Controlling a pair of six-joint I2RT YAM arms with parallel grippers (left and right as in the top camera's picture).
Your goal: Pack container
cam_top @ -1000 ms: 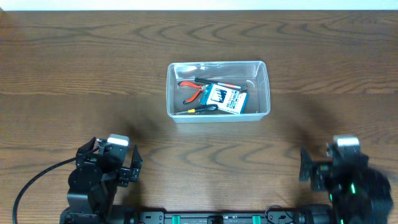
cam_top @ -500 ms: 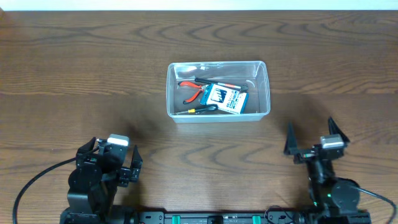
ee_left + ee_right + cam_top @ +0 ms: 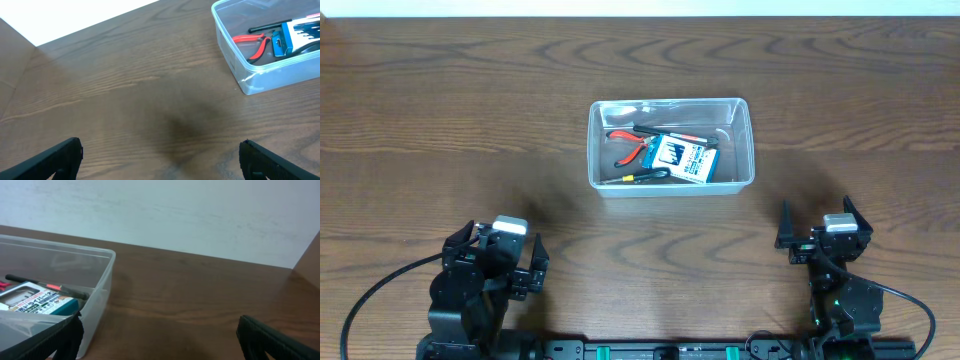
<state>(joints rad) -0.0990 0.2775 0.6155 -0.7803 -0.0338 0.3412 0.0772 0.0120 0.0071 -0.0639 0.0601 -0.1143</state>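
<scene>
Settling near the table's front edge, the right gripper is now seen sharp where a second ago it was blurred, its jaws, like the left gripper's, spread wide and empty; the container is left mid-table, tools inside, so packing is judged done.

Evenly lit and sharp, with faint glare on the clear rectangular plastic container and soft shadow patches beside it.
</scene>
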